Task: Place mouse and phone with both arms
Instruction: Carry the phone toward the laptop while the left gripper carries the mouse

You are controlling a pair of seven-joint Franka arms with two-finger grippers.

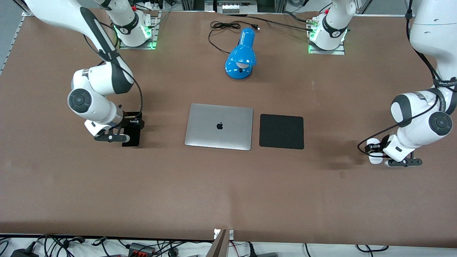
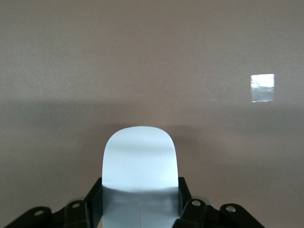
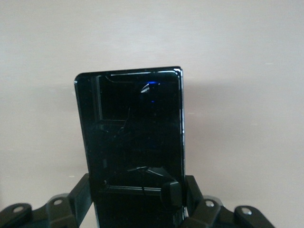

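Observation:
The white mouse [image 1: 375, 159] is at the left arm's end of the table, held a little above the tabletop. My left gripper [image 1: 375, 150] is shut on it. In the left wrist view the mouse [image 2: 139, 156] sits between my left gripper's [image 2: 140, 195] black fingers [image 2: 93, 199], which press both its sides. The black phone [image 1: 130, 140] is at the right arm's end, beside the laptop's level. My right gripper [image 1: 133, 125] is shut on it. In the right wrist view the phone [image 3: 130, 128] lies lengthwise between my right gripper's [image 3: 137, 190] fingers [image 3: 192, 187], which touch both long edges.
A closed silver laptop [image 1: 219, 126] lies mid-table with a square black mouse pad [image 1: 281, 131] beside it toward the left arm's end. A blue desk lamp [image 1: 241, 59] with a black cable [image 1: 221, 26] stands farther from the front camera. A small tape patch [image 2: 262, 88] marks the table.

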